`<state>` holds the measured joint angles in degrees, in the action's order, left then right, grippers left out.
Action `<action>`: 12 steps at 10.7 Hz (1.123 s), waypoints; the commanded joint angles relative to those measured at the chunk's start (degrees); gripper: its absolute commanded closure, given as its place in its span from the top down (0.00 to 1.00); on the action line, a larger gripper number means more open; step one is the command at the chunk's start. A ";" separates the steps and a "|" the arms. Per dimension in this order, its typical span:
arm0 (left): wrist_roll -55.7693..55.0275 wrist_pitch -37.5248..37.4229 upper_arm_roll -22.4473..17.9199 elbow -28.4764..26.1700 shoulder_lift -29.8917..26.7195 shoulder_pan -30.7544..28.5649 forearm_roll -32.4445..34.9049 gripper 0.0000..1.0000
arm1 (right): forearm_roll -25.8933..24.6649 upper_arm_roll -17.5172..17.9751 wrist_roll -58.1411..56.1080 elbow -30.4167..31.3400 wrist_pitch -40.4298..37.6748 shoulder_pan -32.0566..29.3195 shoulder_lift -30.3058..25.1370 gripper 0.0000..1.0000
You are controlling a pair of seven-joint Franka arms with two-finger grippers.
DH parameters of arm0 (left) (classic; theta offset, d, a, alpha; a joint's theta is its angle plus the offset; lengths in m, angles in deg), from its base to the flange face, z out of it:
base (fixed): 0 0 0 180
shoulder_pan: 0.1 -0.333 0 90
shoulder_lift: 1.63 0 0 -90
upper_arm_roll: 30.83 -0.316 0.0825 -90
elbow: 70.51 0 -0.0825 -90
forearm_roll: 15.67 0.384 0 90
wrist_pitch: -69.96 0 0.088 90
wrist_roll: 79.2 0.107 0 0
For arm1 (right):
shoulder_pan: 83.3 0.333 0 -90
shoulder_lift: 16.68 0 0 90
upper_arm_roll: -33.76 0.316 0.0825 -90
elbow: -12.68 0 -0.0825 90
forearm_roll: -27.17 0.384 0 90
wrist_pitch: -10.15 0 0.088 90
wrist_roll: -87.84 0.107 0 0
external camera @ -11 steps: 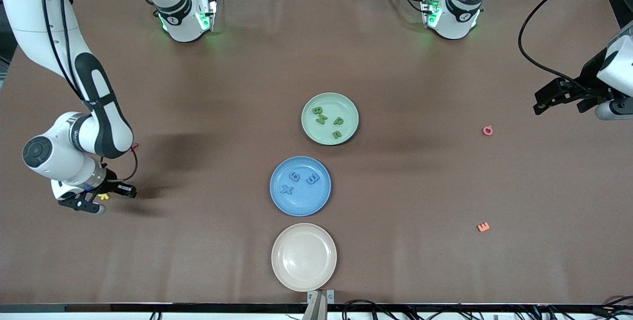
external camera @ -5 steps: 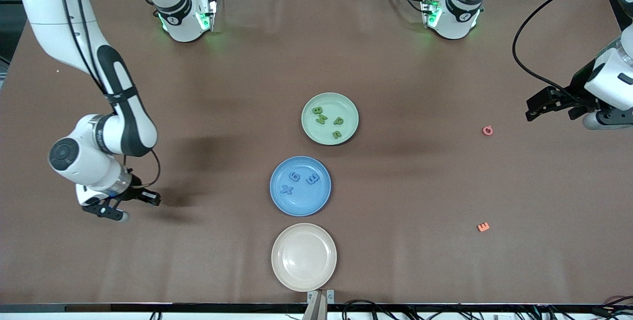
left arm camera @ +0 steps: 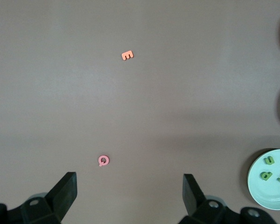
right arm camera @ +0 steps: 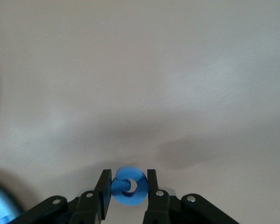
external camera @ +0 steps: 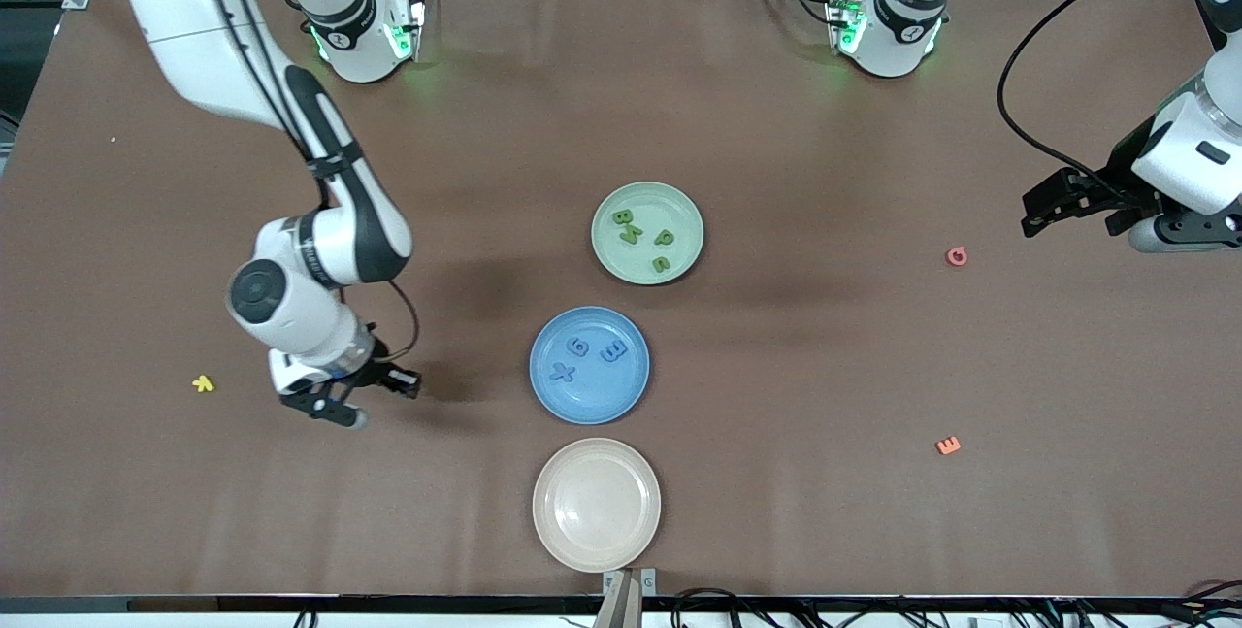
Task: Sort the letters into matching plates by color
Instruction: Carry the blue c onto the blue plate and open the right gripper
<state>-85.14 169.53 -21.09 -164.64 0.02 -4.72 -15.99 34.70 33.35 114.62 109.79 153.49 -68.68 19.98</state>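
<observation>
1. Worktop (external camera: 776, 104): brown, carrying three plates in a row down its middle and a few loose letters.
2. Green plate (external camera: 647, 232): farthest of the three from the front camera. Four green letters (external camera: 642, 238) lie in it. It also shows in the left wrist view (left arm camera: 270, 179).
3. Blue plate (external camera: 589, 365): between the green plate and the cream plate. Three blue letters (external camera: 585, 358) lie in it.
4. Cream plate (external camera: 596, 504): nearest the front camera.
5. Right gripper (external camera: 335, 403): up in the air over bare worktop, toward the right arm's end from the blue plate. Its fingers (right arm camera: 102, 189) pinch a round blue letter (right arm camera: 129, 186) between them.
6. Left gripper (external camera: 1067, 206): over the worktop at the left arm's end, fingers (left arm camera: 65, 189) spread wide with nothing between them. This arm waits.
7. Pink letter (external camera: 957, 256): flat on the worktop near the left gripper, also in the left wrist view (left arm camera: 103, 161).
8. Orange letter (external camera: 948, 446): an E, flat on the worktop, nearer the front camera than the pink letter and well apart from it (left arm camera: 127, 55).
9. Yellow letter (external camera: 203, 382): flat on the worktop at the right arm's end, near the right gripper.
</observation>
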 commanded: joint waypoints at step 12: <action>0.93 1.51 1.77 0.35 2.31 0.75 0.40 1.00 | -0.23 0.15 15.33 -14.22 -0.61 19.04 11.33 1.00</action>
<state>-85.14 170.65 -19.41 -164.78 1.98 -3.79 -15.99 34.70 33.66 130.40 97.86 153.49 -49.26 30.12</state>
